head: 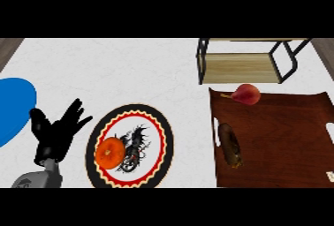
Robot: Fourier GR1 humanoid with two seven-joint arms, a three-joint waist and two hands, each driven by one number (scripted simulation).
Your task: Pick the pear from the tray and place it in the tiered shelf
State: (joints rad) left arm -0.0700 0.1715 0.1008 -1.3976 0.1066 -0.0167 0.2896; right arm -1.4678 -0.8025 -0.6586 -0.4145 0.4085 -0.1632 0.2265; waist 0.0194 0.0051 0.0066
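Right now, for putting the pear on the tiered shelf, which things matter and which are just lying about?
Part of the job:
pear, at the tray's far edge
brown tray
tiered shelf

Just lying about:
orange fruit on the patterned plate
dark oblong item on the tray
blue object
left robot hand, open, resting

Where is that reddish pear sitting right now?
In the head view, the reddish pear lies on the far edge of the dark brown wooden tray, at the right side, just in front of the black-framed tiered shelf.
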